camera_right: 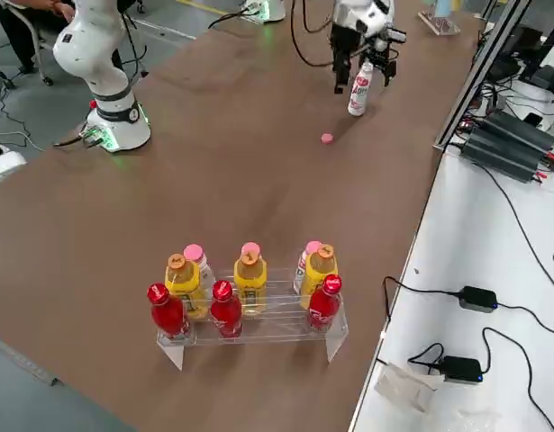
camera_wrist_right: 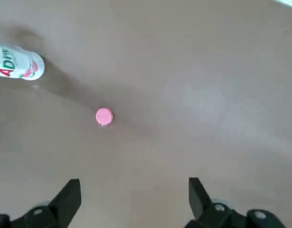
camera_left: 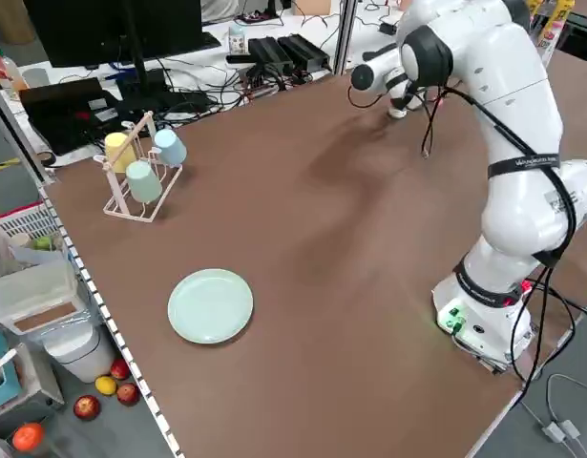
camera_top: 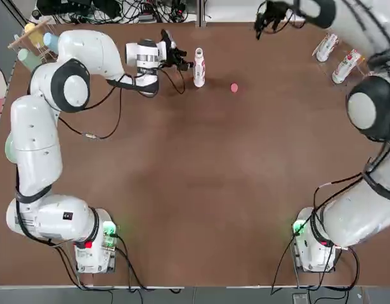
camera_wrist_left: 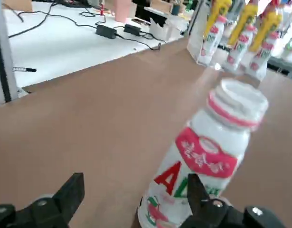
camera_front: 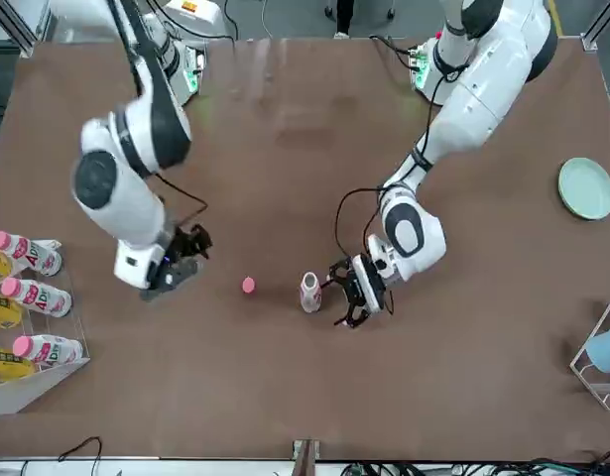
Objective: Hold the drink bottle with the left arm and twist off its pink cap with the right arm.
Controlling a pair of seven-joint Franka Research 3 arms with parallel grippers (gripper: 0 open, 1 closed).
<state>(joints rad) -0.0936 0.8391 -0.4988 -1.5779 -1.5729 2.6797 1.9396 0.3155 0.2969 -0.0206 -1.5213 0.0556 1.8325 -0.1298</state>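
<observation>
Left claw (camera_top: 181, 61) beside uncapped bottle (camera_top: 198, 67)

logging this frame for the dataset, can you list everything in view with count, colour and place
drink bottle: 1, white, upright, uncapped, far side of table
pink cap: 1, pink, on the table beside the bottle
racked bottles: 9, red, yellow and pink-capped white, clear rack at right edge
plate: 1, pale green, left side
cups: 3, yellow, blue, green, on a rack, far left corner
left claw: 1, black, open, beside the bottle
right claw: 1, black, open, raised off the cap
</observation>
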